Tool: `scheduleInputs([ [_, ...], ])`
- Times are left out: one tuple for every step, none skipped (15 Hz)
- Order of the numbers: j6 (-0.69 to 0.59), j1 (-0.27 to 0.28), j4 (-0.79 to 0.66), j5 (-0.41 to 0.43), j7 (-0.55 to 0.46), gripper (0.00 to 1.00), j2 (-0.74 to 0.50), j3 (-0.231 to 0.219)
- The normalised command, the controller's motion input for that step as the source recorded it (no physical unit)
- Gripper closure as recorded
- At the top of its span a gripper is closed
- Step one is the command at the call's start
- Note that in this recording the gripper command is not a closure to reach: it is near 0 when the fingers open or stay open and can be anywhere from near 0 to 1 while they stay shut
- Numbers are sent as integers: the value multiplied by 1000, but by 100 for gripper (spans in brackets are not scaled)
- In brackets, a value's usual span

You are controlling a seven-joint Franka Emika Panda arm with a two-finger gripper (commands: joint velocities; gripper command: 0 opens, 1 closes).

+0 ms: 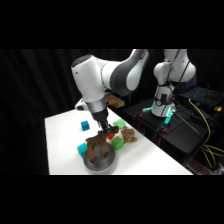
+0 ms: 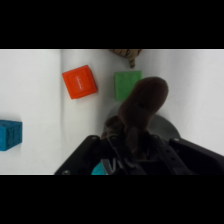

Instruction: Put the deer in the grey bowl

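Observation:
The deer (image 1: 97, 146), dark brown and soft, hangs from my gripper (image 1: 106, 131), which is shut on its upper end. Its body and legs dangle down into the grey bowl (image 1: 107, 167) near the table's front edge. In the wrist view the deer (image 2: 144, 102) sticks out from between the black fingers of the gripper (image 2: 131, 144). A dark patch of the grey bowl (image 2: 169, 131) shows behind it.
A teal block (image 1: 81, 148) touches the bowl's left side and a green block (image 1: 117, 143) its right. A light tan plush (image 1: 129, 134) lies further right. Behind are a blue block (image 1: 85, 125) and another green block (image 1: 119, 123). A red block (image 2: 79, 82) lies beside a green block (image 2: 127, 82).

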Motion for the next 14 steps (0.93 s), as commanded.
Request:
scheduleInputs([
  [-41,53,31,-119,65,56,47,-15],
  [-64,60,39,-131,97,0,25,-24],
  [-71,50,38,-118,64,0,-4,-18],
  [-83,44,50,-127,65,0,-21,-27],
  [-102,41,55,-128,67,0,-39,-32],
  [-123,37,72,-123,70,0,-41,-35],
  [-159,35,89,-136,74,0,-46,-43],
  [-178,36,107,-149,74,0,-44,-48],
  [-199,39,128,-167,85,0,-42,-54],
  [-206,41,135,-177,89,0,-40,-56],
  [-220,43,135,-183,90,0,-55,-59],
  [-234,47,129,-183,84,0,-73,-56],
  [-283,59,125,-209,81,0,-122,-56],
  [-334,68,123,-227,76,0,-180,-56],
])
